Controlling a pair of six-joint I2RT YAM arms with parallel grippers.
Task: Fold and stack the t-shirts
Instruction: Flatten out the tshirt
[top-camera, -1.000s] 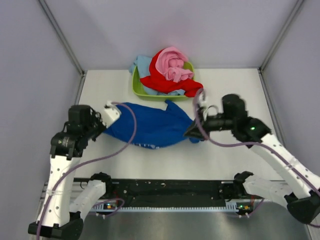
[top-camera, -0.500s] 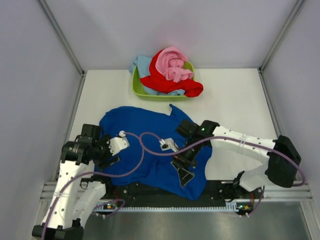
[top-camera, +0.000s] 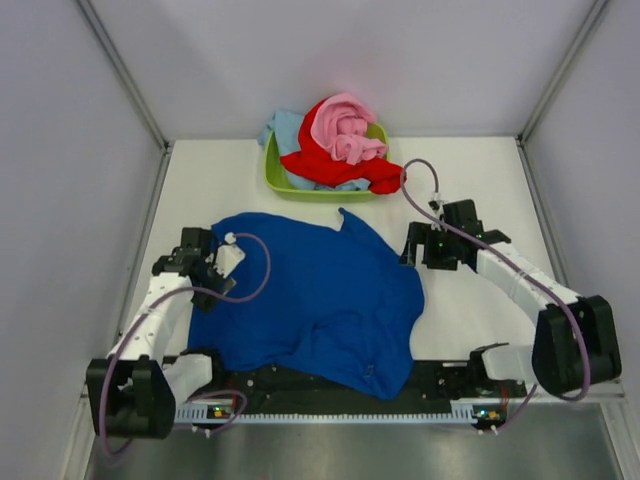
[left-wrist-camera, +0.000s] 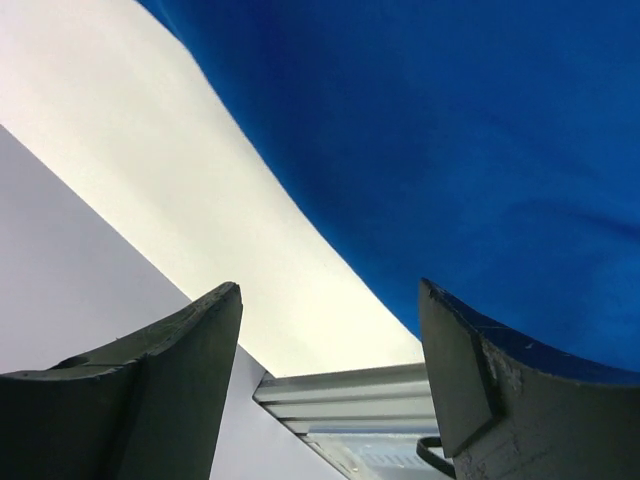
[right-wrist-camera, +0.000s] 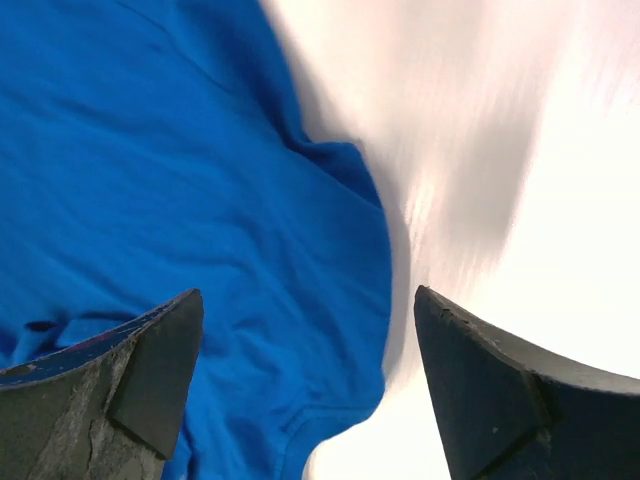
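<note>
A royal blue t-shirt (top-camera: 320, 300) lies spread flat on the white table (top-camera: 470, 310), its lower right part draped over the near edge. My left gripper (top-camera: 222, 280) hovers open over the shirt's left edge. The left wrist view shows its fingers apart (left-wrist-camera: 330, 290) with nothing between them and blue cloth (left-wrist-camera: 450, 130) to the right. My right gripper (top-camera: 412, 250) is open by the shirt's right edge, above a sleeve hem (right-wrist-camera: 180, 170), fingers apart (right-wrist-camera: 308, 293) and empty. Red (top-camera: 330, 165), pink (top-camera: 345, 125) and light blue (top-camera: 285, 128) t-shirts lie heaped in the tub.
The lime green tub (top-camera: 273, 175) stands at the back centre of the table. An aluminium rail (top-camera: 330, 385) runs along the near edge, also seen in the left wrist view (left-wrist-camera: 340, 385). Grey walls close in left, right and behind. Purple cables loop off both wrists.
Both grippers were shut on the blue shirt a second ago and have let it go. The shirt was dragged nearer and spread out. Both arms have drawn back to its sides.
</note>
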